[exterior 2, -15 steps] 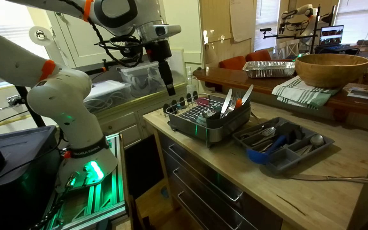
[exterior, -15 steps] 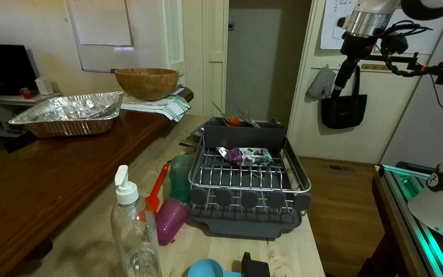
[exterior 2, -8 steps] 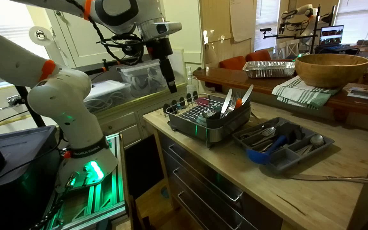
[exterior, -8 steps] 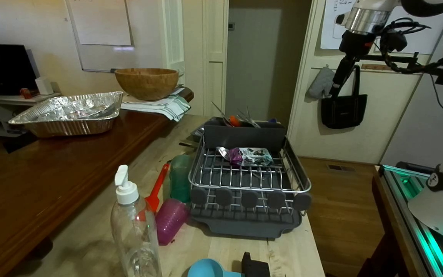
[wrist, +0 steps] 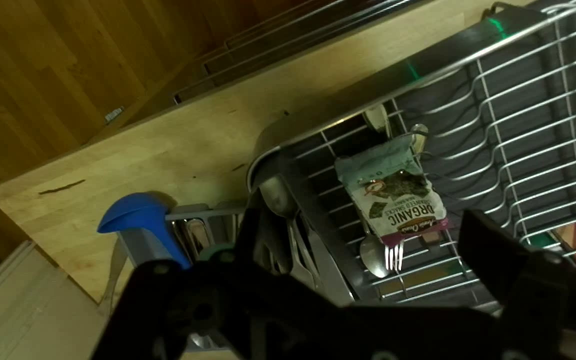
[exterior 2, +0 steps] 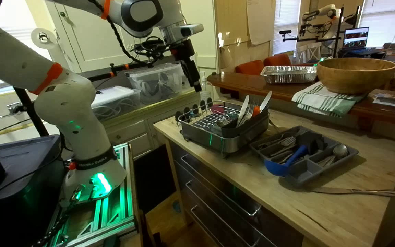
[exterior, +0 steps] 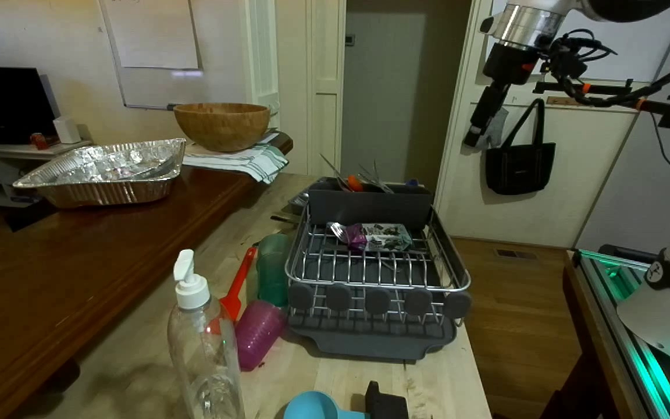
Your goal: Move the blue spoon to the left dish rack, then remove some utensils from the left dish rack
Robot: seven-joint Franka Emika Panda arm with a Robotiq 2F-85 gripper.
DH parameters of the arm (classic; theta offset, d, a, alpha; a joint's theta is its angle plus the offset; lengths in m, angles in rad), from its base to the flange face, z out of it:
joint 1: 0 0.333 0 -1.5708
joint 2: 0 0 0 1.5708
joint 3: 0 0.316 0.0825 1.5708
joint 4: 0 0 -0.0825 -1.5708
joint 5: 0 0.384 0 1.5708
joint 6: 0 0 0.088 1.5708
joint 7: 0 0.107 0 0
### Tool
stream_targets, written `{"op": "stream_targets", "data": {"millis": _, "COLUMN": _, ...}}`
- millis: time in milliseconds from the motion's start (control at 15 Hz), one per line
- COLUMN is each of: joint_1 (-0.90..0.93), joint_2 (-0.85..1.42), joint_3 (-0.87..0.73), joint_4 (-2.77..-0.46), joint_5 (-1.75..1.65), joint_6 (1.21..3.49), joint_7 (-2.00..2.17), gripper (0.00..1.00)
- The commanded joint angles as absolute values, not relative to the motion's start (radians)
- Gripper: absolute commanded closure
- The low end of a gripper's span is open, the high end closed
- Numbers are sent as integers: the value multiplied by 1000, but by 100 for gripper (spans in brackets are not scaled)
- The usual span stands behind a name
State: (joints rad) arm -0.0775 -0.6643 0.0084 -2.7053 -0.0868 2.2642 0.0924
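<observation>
The left dish rack point(exterior: 370, 343) stands on the counter, dark grey with silver wires. Knives, forks and an orange-handled piece stick up from its utensil holder point(exterior 2: 229, 129). A snack packet point(wrist: 393, 190) lies on the wires, with a metal spoon point(wrist: 374, 257) and fork tines point(wrist: 394, 255) poking out from under it. The blue spoon point(exterior 2: 276, 168), ladle-shaped, rests across the grey cutlery tray point(exterior 2: 303, 169); in the wrist view its blue bowl point(wrist: 135, 212) hangs past the tray's edge. My gripper point(wrist: 362, 225) is high above the rack's side, jaws wide apart, holding nothing.
Beside the rack lie a purple cup point(exterior: 259, 334), a green cup point(exterior: 273, 270) and a red spatula point(exterior: 242, 285). A soap bottle point(exterior: 204, 349) and light-blue scoop point(exterior: 312, 407) stand nearer. The raised bar carries a foil pan point(exterior 2: 288, 74) and wooden bowl point(exterior 2: 355, 73).
My arm has swung toward the rack: leftward in one exterior picture, rightward and a little up in an exterior view. The rack, the packet and the blue spoon stay put.
</observation>
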Motion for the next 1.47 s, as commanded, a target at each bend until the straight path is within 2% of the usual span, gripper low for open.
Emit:
{"op": "stream_targets", "data": {"millis": 0, "joint_1": -60, "joint_2": -505, "joint_3": 35, "joint_4": -2616, "joint_5": -55, "joint_6": 2336, "joint_7": 148, "gripper": 0}}
{"op": "stream_targets", "data": {"millis": 200, "joint_1": -91, "joint_2": -415, "joint_3": 82, "joint_4": -2538, "joint_5": -87, "joint_6": 2360, "joint_7": 262, "gripper": 0}}
{"op": "stream_targets", "data": {"millis": 267, "joint_1": -70, "joint_2": -495, "joint_3": 52, "joint_4": -2601, "joint_5": -79, "joint_6": 2348, "joint_7": 195, "gripper": 0}}
{"op": "stream_targets", "data": {"millis": 600, "joint_1": -96, "joint_2": -417, "joint_3": 76, "joint_4": -2539, "joint_5": -118, "joint_6": 2380, "joint_7": 267, "gripper": 0}}
{"op": "stream_targets", "data": {"millis": 1200, "joint_1": -127, "joint_2": -152, "joint_3": 98, "joint_4": -2347, "joint_5": -293, "joint_6": 2450, "joint_7": 348, "gripper": 0}}
{"op": "stream_targets", "data": {"millis": 1400, "joint_1": -131, "joint_2": -40, "joint_3": 52, "joint_4": -2224, "joint_5": -320, "joint_6": 2409, "joint_7": 392, "gripper": 0}}
